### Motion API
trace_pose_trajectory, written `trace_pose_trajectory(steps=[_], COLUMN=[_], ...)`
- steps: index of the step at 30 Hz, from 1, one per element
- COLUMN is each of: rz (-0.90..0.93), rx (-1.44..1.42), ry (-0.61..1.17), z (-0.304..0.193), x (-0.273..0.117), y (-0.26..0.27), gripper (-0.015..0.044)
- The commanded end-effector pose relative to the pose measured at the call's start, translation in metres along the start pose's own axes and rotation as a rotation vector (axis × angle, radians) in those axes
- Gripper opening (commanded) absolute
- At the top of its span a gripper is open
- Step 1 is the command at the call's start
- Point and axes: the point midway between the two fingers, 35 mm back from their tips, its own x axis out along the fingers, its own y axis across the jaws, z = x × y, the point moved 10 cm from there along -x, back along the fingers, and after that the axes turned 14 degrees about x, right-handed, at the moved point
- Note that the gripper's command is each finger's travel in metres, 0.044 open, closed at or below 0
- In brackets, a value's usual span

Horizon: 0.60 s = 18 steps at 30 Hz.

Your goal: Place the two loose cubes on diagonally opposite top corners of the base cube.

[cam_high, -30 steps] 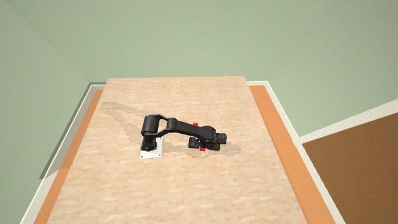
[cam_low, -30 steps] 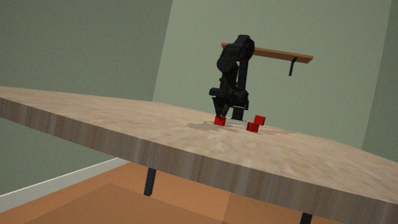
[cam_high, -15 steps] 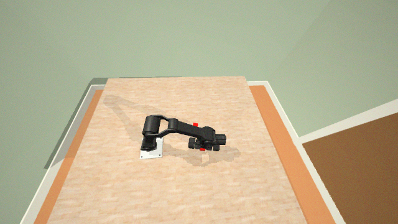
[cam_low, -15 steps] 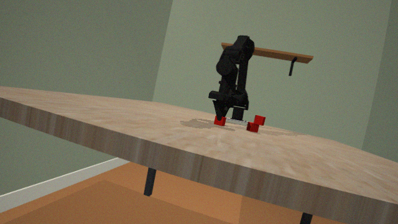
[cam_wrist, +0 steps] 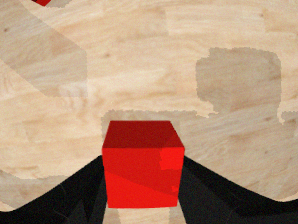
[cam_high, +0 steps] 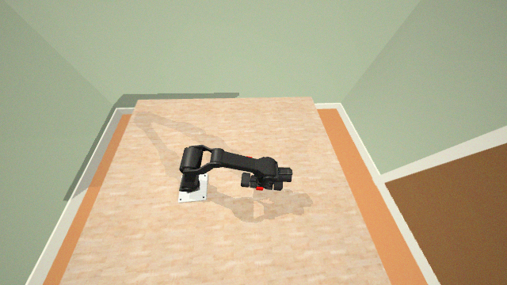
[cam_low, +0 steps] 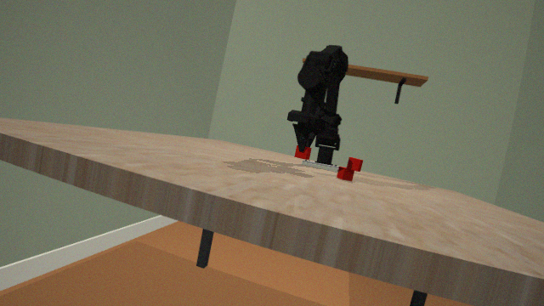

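Note:
My gripper (cam_low: 303, 149) (cam_wrist: 141, 163) is shut on a red cube (cam_high: 259, 188) (cam_low: 303, 155) (cam_wrist: 142, 180), with one dark finger on each side of it. The held cube looks level and appears a little above the table. A second red cube (cam_low: 345, 173) and a third red cube (cam_low: 355, 164) show to the right of the gripper in the exterior view. The third overlaps the upper right of the second in that view; whether they touch is unclear. In the top view the arm hides most of that area. Which cube is the fixed base is not clear.
The wooden table (cam_high: 222, 245) (cam_low: 170, 170) carries the arm's white base plate (cam_high: 193, 195), left of the gripper in the top view. A part of a red cube (cam_wrist: 42, 2) shows at the wrist view's top left edge. A wall shelf (cam_low: 382, 74) is behind the arm.

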Motion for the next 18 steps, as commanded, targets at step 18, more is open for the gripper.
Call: trace_pose_trajectory(steps=[18], rz=[-0.007], rx=[0.000], ry=[-0.001], z=[-0.002], x=[-0.067], y=[0.004], gripper=[0.0105])
